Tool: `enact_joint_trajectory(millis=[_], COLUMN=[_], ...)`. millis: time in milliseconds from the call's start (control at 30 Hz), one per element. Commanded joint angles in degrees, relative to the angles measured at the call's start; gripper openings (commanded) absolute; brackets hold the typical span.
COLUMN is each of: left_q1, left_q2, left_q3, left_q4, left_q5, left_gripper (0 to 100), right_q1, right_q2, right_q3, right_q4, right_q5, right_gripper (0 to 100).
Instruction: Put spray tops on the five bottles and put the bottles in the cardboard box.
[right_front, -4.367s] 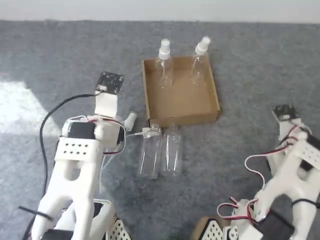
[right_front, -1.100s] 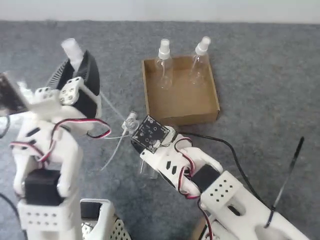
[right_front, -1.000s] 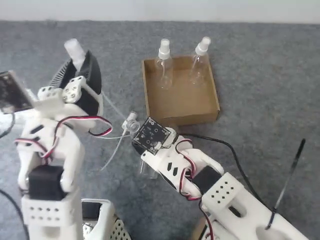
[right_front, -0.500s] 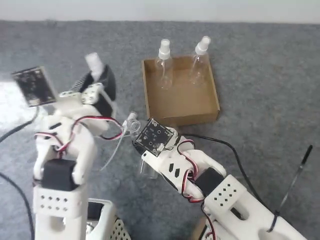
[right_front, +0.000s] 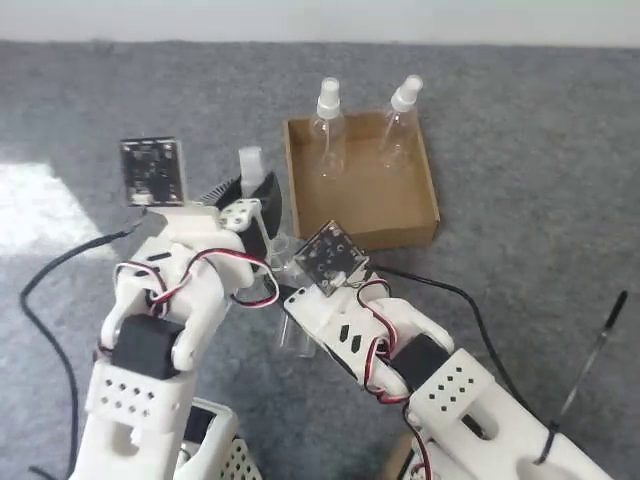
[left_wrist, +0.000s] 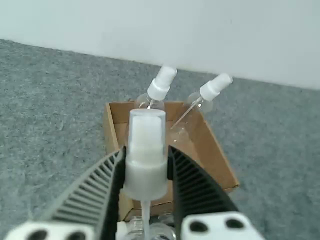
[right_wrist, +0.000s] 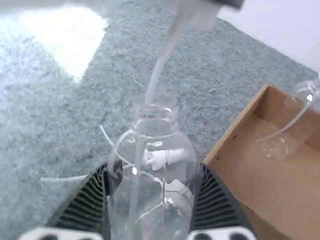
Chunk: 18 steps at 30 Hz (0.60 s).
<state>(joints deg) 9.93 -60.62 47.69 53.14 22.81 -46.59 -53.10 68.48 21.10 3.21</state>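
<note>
My left gripper (left_wrist: 146, 172) is shut on a white spray top (left_wrist: 146, 150), whose thin tube hangs straight down. In the high view this spray top (right_front: 250, 165) sits just left of the cardboard box (right_front: 432, 215). My right gripper (right_wrist: 154, 197) is shut on a clear bottle (right_wrist: 152, 150), held upright below the top. The tube (right_wrist: 161, 65) runs down into the bottle's open neck (right_wrist: 156, 111); the top itself is still above the neck. Two capped bottles (right_front: 327, 125) (right_front: 398, 120) stand at the far end of the box.
A loose spray top (right_wrist: 160, 156) shows through the held bottle, with its tube (right_wrist: 62, 177) on the grey carpet. An uncapped bottle (right_front: 297, 342) lies on the carpet partly under the right arm (right_front: 350, 320). The box's near half (right_front: 365, 205) holds nothing.
The left arm has swung right and down with the spray top, bringing its tube into the neck of the bottle. The right arm, with that bottle, has barely shifted.
</note>
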Motion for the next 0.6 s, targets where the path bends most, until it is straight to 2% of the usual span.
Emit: enact_joint_trajectory(millis=[0, 267, 567], left_q1=[0.18, 3.43, 3.34], left_q2=[0.00, 0.00, 0.00], left_q3=[3.03, 8.22, 10.24], left_q4=[0.00, 0.09, 0.18], left_q5=[-3.25, -5.36, -7.74], left_gripper=[1, 1, 1], right_q1=[1.63, 1.89, 1.98], right_q2=[-2.15, -2.15, -2.15], right_q3=[-0.35, -0.35, 0.09], right_q4=[-1.36, -1.27, -1.71], right_q5=[-5.01, -5.36, -5.36], right_gripper=[0.6, 0.6, 0.6])
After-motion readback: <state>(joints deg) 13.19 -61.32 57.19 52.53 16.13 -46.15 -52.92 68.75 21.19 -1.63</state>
